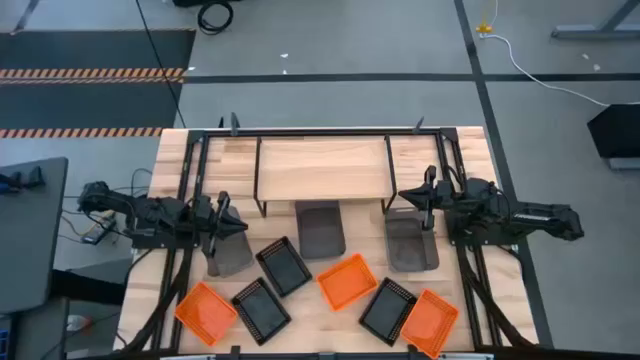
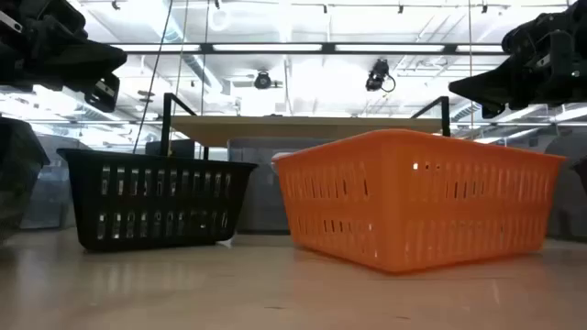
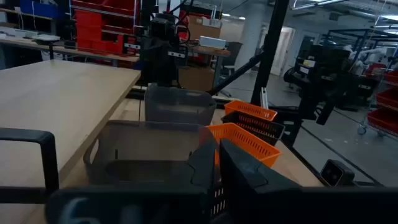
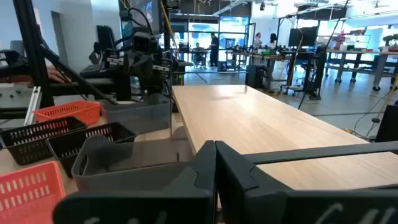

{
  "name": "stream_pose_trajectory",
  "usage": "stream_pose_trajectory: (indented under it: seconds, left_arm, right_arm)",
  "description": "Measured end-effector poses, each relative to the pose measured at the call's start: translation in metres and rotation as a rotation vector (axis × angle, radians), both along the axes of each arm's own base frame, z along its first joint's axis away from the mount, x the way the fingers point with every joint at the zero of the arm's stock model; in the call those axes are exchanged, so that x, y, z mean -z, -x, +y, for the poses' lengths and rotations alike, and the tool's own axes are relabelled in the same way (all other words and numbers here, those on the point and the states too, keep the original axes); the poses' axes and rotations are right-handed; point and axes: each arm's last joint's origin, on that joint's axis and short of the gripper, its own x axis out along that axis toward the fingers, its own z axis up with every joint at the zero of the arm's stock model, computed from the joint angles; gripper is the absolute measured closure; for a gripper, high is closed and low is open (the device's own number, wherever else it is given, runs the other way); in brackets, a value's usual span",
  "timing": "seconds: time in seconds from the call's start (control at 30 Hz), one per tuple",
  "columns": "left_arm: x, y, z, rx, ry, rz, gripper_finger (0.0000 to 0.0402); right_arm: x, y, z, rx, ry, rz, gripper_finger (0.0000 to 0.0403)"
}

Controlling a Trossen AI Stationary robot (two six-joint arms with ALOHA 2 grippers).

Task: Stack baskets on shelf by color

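The shelf [image 1: 320,165] stands at the table's far middle. Three grey baskets rest on the tabletop near it: one [image 1: 232,255] at the left, one [image 1: 320,228] partly under the shelf's front edge, one [image 1: 412,243] at the right. Three black mesh baskets [image 1: 283,265] [image 1: 260,308] [image 1: 388,310] and three orange ones [image 1: 205,312] [image 1: 347,280] [image 1: 430,322] lie scattered toward the near edge. My left gripper [image 1: 222,222] [image 3: 217,158] hovers shut over the left grey basket's far end. My right gripper [image 1: 430,200] [image 4: 216,155] hovers shut over the right grey basket's far end.
Black frame rails [image 1: 190,190] [image 1: 460,190] run along both sides of the table beside the arms. The shelf's thin black legs [image 1: 262,205] stand just beyond the grey baskets. The shelf top [image 4: 261,124] is bare wood.
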Motion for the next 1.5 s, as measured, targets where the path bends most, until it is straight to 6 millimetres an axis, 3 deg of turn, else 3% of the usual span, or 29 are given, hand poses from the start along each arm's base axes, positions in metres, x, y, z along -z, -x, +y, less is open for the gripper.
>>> stream_pose_trajectory:
  seconds: [1.5]
  left_arm:
    - [0.0, 0.0, 0.0, 0.0, 0.0, 0.0, 0.0366]
  right_arm:
    - [0.0001, 0.0, 0.0, 0.0, 0.0, 0.0, 0.0391]
